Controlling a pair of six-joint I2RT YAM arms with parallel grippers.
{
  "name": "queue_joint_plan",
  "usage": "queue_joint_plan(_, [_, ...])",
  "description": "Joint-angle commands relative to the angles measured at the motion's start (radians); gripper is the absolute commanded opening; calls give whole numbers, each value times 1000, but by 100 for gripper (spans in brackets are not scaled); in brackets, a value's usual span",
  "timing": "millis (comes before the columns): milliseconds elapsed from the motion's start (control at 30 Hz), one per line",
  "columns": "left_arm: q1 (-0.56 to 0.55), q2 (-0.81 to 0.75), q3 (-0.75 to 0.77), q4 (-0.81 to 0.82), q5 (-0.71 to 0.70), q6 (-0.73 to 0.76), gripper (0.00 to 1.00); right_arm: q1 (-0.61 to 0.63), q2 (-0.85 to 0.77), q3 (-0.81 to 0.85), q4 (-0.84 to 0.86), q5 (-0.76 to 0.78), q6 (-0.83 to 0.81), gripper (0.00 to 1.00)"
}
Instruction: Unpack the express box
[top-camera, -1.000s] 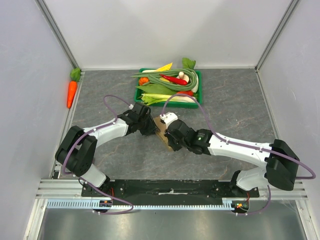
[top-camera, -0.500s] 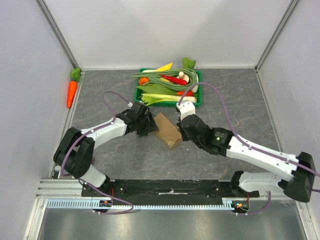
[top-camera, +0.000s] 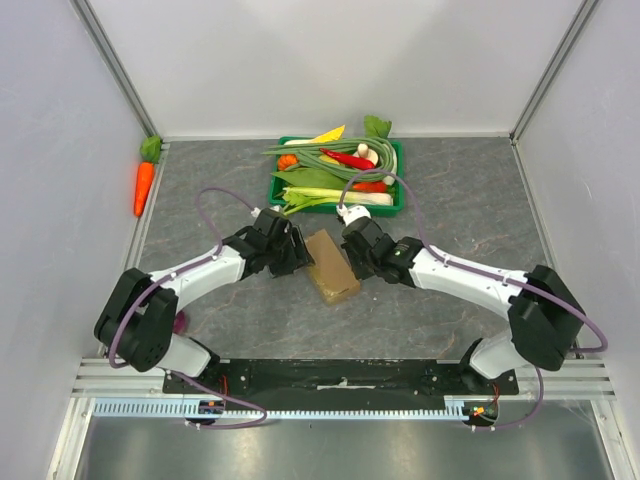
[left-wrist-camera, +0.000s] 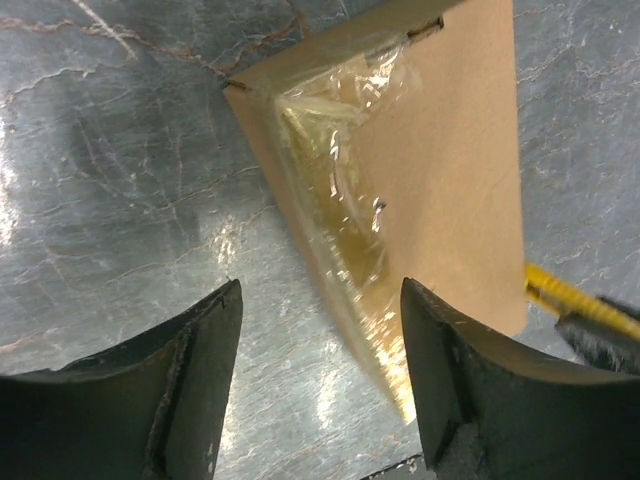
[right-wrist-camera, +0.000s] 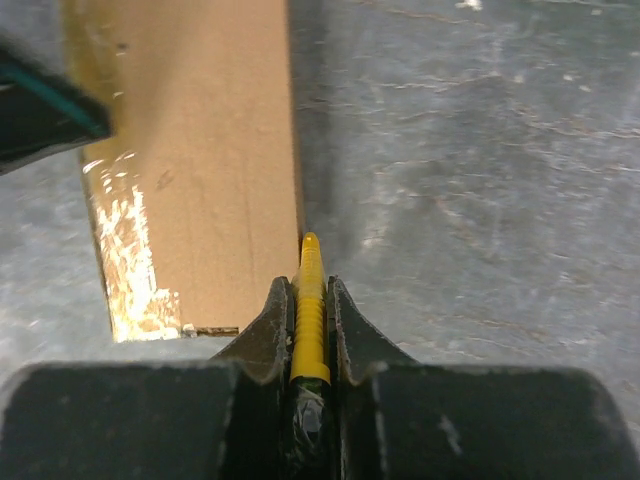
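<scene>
The express box (top-camera: 332, 266) lies flat on the desk (top-camera: 450, 210), approx. in the middle, near the green tray (top-camera: 398, 155) w/ vegetables but apart from it. My two arms reach it from both sides.

My left pincer (left-wrist-camera: 320, 290) is open, and its fingers are spread around the box's taped long edge. I cannot tell if they touch the cardboard. I judge it is placed there to steady the box, so the box does not slide when the other side pushes.

My right pincer (right-wrist-camera: 310, 290) is closed tight on a thin yellow tool (right-wrist-camera: 310, 320), prob. a cutter. It is held straight fwd, so the tip sits just at the box's side edge.

The clear tape (left-wrist-camera: 340, 190) looks not yet cut and the flaps are shut, so I judge the unpacking is at its beginning. Next the tip must find the seam. If it slips, it only pushes the box away.
</scene>
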Motion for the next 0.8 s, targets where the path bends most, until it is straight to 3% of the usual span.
queue_joint_plan(0, [5, 58, 35, 85, 29, 25, 66, 30, -100, 0, 27, -203, 17, 0])
queue_joint_plan(100, [5, 142, 119, 105, 73, 95, 54, 64, -134, -41, 32, -284, 5, 0])
queue_joint_plan(233, [4, 220, 205, 171, 210, 169, 50, 102, -119, -82, 39, -300, -3, 0])
queue_joint_plan(333, [4, 213, 248, 92, 108, 183, 50, 110, -141, -89, 26, -233, 23, 0])
queue_joint_plan(400, [5, 187, 260, -11, -42, 180, 53, 111, -175, -78, -6, -171, 54, 0])
queue_joint_plan(533, [5, 84, 242, -103, -180, 171, 60, 110, -291, -43, -57, -20, 83, 0])
queue_joint_plan(667, [4, -79, 164, -114, -123, 155, 61, 104, -326, 3, -57, 79, 54, 0])
queue_joint_plan(767, [-1, -193, 57, -57, -6, 128, 57, 67, -243, 71, -33, 82, -6, 0])
